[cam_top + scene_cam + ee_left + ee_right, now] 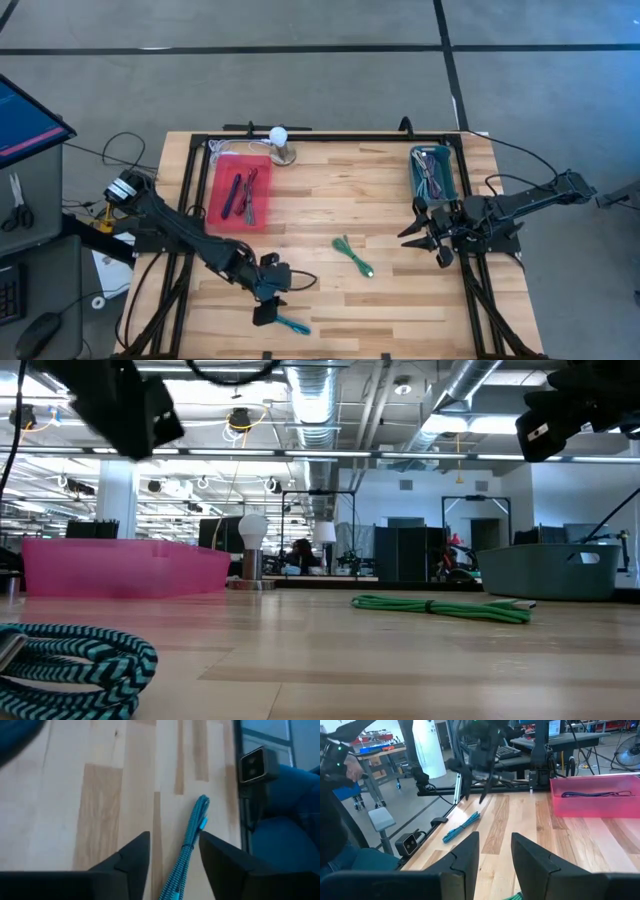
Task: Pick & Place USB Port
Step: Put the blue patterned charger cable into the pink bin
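A coiled blue-teal USB cable (pixel 291 325) lies flat on the table near its near edge; it shows in the left wrist view (pixel 190 845), the low view (pixel 70 665) and the right wrist view (pixel 461 826). My left gripper (pixel 268 305) is moving well above it, part open, its fingers not yet on either side of the cable (pixel 175 855). A green cable bundle (pixel 353 256) lies mid-table (pixel 440 607). My right gripper (pixel 432 235) waits open near the table's right side (pixel 495 855).
A pink tray (pixel 240 192) holding dark cables sits at the far left (pixel 595 795). A grey-teal bin (pixel 434 172) with cables stands at the far right. A white bulb lamp (pixel 280 140) stands at the far edge. A camera (pixel 257 765) is mounted at the near edge.
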`<control>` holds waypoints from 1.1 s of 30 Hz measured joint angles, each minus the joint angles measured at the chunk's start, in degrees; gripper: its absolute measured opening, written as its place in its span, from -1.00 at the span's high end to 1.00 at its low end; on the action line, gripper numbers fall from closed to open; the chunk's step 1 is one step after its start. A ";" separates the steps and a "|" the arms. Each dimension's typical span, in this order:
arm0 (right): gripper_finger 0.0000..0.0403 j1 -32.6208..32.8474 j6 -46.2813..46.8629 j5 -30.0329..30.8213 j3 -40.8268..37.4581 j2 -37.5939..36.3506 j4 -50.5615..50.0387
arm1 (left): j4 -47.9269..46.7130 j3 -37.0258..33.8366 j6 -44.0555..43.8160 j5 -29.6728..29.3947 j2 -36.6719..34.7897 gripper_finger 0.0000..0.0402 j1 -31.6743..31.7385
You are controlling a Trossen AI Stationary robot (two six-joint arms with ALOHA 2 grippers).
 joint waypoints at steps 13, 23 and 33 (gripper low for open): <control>0.47 0.00 0.13 -0.02 0.00 0.00 0.00 | 1.22 -0.04 -7.79 3.93 11.20 -0.01 -1.50; 0.47 0.00 0.11 -0.09 0.00 0.01 0.00 | 5.96 -0.04 -13.66 12.35 15.67 0.01 -2.13; 0.47 -0.02 0.09 -0.21 0.00 0.00 0.00 | 6.46 0.13 -13.20 10.94 17.37 0.12 -2.29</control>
